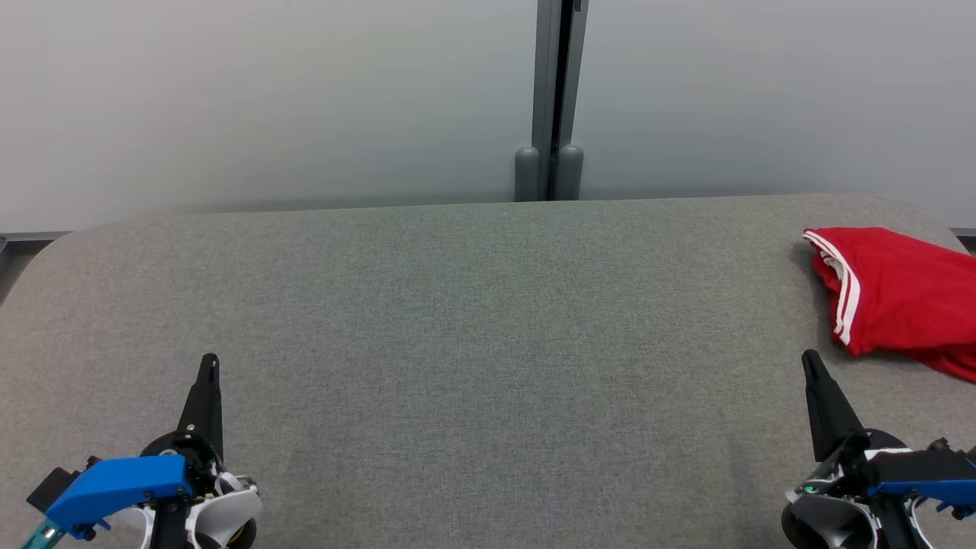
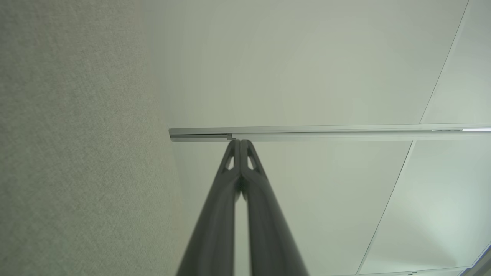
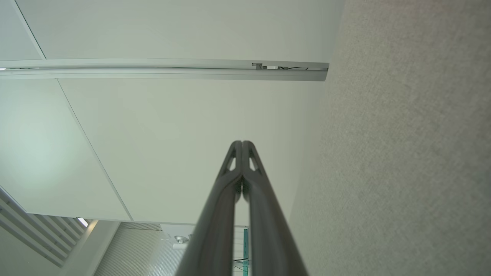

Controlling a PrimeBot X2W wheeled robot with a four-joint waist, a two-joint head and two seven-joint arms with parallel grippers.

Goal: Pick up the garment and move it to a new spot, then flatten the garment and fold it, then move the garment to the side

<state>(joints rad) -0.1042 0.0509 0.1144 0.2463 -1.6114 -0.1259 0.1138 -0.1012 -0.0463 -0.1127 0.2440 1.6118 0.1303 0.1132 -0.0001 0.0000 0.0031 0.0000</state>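
Note:
A red garment (image 1: 900,297) with white stripes along one edge lies bunched at the far right of the grey cloth-covered table (image 1: 473,343), partly cut off by the head view's right edge. My right gripper (image 1: 810,361) stands at the lower right, shut and holding nothing, its tip a short way in front of and left of the garment. At the lower left my left gripper (image 1: 209,361) is shut too, far from the garment. Both wrist views show their fingertips pressed together, the left gripper (image 2: 241,142) and the right gripper (image 3: 242,143), pointing toward the wall panels.
A pale wall runs behind the table, with a grey vertical post (image 1: 550,99) at its middle. The table's far corners are rounded. The wide grey surface between the two grippers carries nothing.

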